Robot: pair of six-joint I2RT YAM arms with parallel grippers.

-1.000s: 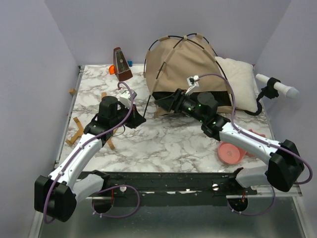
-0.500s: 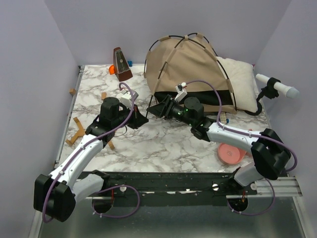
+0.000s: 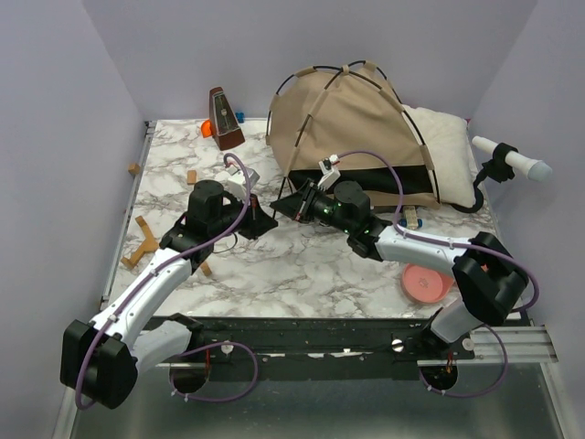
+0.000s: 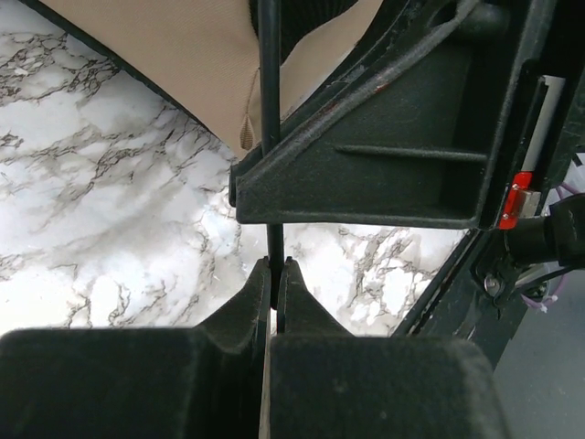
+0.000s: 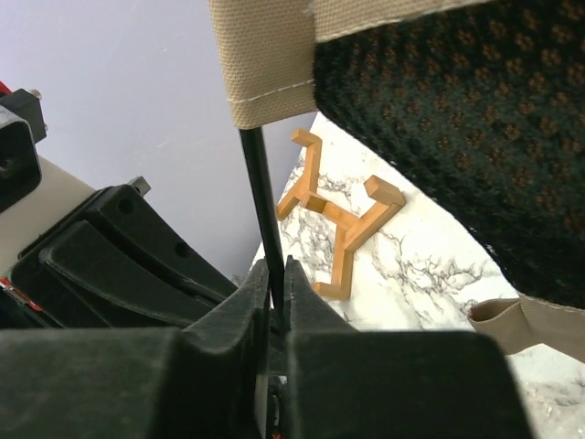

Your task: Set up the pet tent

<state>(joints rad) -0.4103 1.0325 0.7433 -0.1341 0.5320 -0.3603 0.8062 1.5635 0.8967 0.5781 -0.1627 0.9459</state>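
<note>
The pet tent (image 3: 347, 114) stands at the back of the table, tan fabric with thin black poles crossing on top. One pole (image 3: 285, 187) runs down from its front left corner. My left gripper (image 3: 271, 223) is shut on that pole's lower end; the left wrist view shows the pole (image 4: 270, 110) pinched between the fingertips (image 4: 274, 274). My right gripper (image 3: 280, 208) is shut on the same pole (image 5: 259, 192) just above, right below the tent's tan hem (image 5: 265, 64) and black mesh lining (image 5: 457, 119). The two grippers sit almost against each other.
A white pillow (image 3: 448, 137) lies behind the tent's right side. A brown metronome (image 3: 224, 119) stands at the back left. Wooden pieces (image 3: 142, 242) lie by the left edge, a pink dish (image 3: 427, 282) at the front right, and a white-tipped tool (image 3: 512, 160) at the right edge.
My right gripper swung left from the tent's doorway to the pole and closed on it. The left gripper stayed shut on the pole, almost still.
</note>
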